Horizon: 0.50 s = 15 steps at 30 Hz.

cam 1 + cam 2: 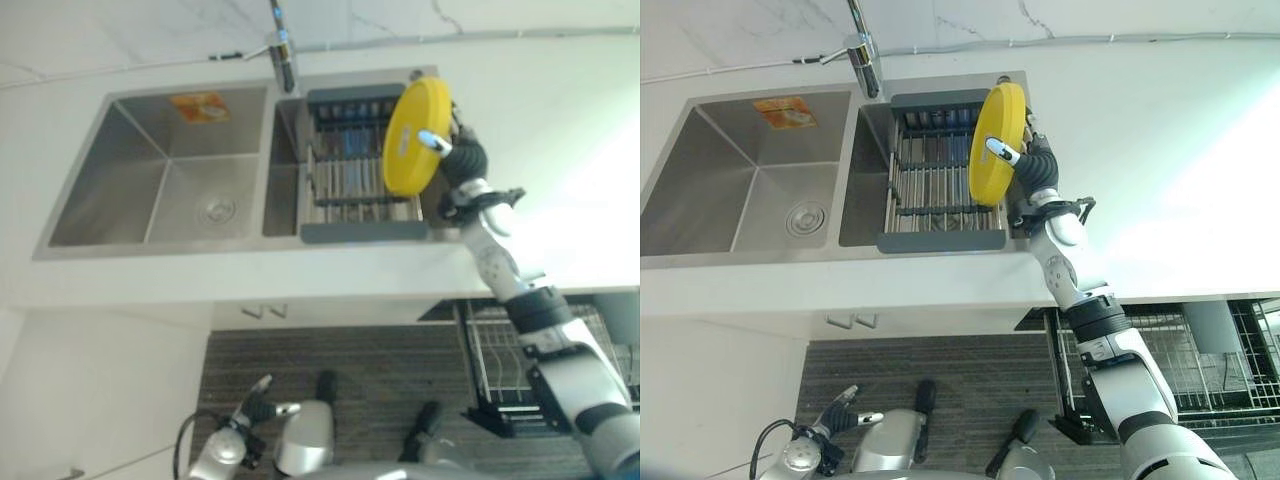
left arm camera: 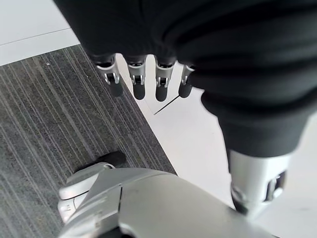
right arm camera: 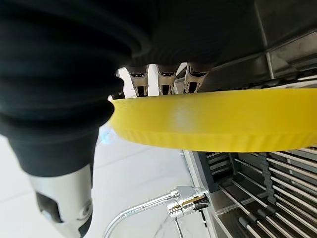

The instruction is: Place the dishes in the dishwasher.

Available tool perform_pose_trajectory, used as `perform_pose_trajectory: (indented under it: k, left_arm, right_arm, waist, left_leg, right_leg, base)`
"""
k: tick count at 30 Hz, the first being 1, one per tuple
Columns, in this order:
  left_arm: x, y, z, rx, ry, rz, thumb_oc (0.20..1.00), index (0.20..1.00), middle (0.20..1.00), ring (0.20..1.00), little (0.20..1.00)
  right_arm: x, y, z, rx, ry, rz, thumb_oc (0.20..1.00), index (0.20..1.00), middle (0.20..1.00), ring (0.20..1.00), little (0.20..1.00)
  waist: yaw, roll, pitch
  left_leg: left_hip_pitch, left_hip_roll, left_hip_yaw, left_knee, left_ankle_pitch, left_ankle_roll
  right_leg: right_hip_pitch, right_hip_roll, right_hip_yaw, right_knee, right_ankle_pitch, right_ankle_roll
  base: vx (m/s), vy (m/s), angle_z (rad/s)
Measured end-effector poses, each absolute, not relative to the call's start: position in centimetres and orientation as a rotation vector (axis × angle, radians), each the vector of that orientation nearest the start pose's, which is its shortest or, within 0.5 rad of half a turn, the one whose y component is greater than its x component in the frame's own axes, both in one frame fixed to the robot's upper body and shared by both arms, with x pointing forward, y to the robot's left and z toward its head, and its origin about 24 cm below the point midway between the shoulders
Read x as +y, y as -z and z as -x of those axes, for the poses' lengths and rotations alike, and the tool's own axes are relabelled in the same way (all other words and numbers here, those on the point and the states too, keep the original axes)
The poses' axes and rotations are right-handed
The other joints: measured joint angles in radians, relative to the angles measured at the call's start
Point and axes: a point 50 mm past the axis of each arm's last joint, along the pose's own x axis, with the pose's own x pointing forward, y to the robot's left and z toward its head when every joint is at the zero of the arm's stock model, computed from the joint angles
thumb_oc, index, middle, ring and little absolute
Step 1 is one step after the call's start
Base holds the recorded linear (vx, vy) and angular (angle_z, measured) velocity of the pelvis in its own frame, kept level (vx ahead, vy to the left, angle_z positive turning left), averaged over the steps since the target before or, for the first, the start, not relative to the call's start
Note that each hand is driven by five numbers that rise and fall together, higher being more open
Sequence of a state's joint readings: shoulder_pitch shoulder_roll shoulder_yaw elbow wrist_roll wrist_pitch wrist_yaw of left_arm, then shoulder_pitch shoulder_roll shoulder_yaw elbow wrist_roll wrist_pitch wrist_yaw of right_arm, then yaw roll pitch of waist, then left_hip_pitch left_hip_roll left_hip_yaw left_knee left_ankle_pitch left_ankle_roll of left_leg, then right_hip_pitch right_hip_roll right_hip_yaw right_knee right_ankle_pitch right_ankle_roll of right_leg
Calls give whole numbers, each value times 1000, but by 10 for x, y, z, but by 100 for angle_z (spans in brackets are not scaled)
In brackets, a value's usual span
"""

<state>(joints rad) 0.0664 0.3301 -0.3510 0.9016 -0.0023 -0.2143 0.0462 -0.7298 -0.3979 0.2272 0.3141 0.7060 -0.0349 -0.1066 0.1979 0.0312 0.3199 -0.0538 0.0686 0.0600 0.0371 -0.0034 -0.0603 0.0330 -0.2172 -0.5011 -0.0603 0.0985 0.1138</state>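
Note:
A yellow plate (image 1: pixel 412 135) stands on edge above the right end of a dish rack (image 1: pixel 345 190) that sits in the right basin of the sink. My right hand (image 1: pixel 1032 168) is open around the plate. In the right wrist view its fingers (image 3: pixel 161 82) lie behind the plate's rim (image 3: pixel 223 119) and the thumb (image 3: pixel 64 198) is in front. The pulled-out dishwasher basket (image 1: pixel 1200 360), made of wire, shows low on the right under the counter. My left hand (image 1: pixel 255 405) hangs low over the floor, open, with its fingers (image 2: pixel 136 84) nearly straight and holding nothing.
The left sink basin (image 1: pixel 170 170) holds only a drain and an orange sticker. A faucet (image 1: pixel 283 50) rises behind the divider between the basins. White counter (image 1: pixel 1160 130) stretches to the right of the sink. Dark striped flooring (image 2: pixel 59 114) lies below.

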Motion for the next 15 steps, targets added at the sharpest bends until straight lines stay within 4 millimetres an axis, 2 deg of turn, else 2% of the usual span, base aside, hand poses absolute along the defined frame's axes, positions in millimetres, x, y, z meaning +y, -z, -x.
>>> perform_pose_trajectory:
  k: [3, 4, 5, 6, 7, 13, 15]
  left_arm:
    - [215, 129, -138, 787, 176, -438, 1000, 1000, 1000, 1000, 1000]
    - [215, 129, -138, 786, 176, -438, 1000, 1000, 1000, 1000, 1000]
    - [215, 129, -138, 786, 176, -438, 1000, 1000, 1000, 1000, 1000]
    - [215, 129, -138, 786, 176, -438, 1000, 1000, 1000, 1000, 1000]
    - [215, 129, -138, 786, 175, -437, 1000, 1000, 1000, 1000, 1000]
    - [215, 129, -139, 786, 165, -423, 1000, 1000, 1000, 1000, 1000]
    - [214, 128, -141, 782, 165, -424, 1000, 1000, 1000, 1000, 1000]
  right_arm:
    - [-146, -191, -364, -309, -203, -225, 1000, 1000, 1000, 1000, 1000]
    - [-146, -191, -364, -311, -190, -206, 708, 708, 708, 708, 708]
    - [-147, -191, -365, -310, -178, -190, 507, 507, 507, 507, 507]
    - [-147, -190, -365, -309, -167, -178, 395, 395, 395, 395, 395]
    - [-148, -190, -365, -306, -153, -166, 200, 200, 200, 200, 200]
    - [-158, -180, -370, -242, -88, -101, 200, 200, 200, 200, 200]
    - [-156, -183, -371, -253, -96, -81, 200, 200, 200, 200, 200]
  waist:
    - [0, 3, 1]
    - [0, 4, 1]
    - [0, 4, 2]
    - [0, 4, 2]
    - [0, 4, 2]
    - [0, 13, 7]
    - [2, 24, 13]
  left_leg:
    - [0, 0, 0, 0, 0, 0]
    - [0, 0, 0, 0, 0, 0]
    - [0, 0, 0, 0, 0, 0]
    - [-1, 0, 0, 0, 0, 0]
    - [-1, 0, 0, 0, 0, 0]
    - [-15, 0, -3, 4, 0, 0]
    - [-17, 0, -5, 6, 0, 0]
  right_leg:
    - [-1, -1, 0, 1, 0, 0]
    - [-1, -1, 0, 1, 0, 0]
    - [-1, -1, 0, 2, 0, 0]
    - [-2, -1, 0, 2, 0, 0]
    - [-2, -1, 0, 3, 0, 0]
    - [-9, -1, -1, 5, 0, 0]
    - [-10, -1, -3, 5, 0, -1]
  base:
    - [0, 0, 0]
    - [0, 0, 0]
    - [0, 0, 0]
    - [0, 0, 0]
    - [0, 0, 0]
    - [0, 0, 0]
    - [0, 0, 0]
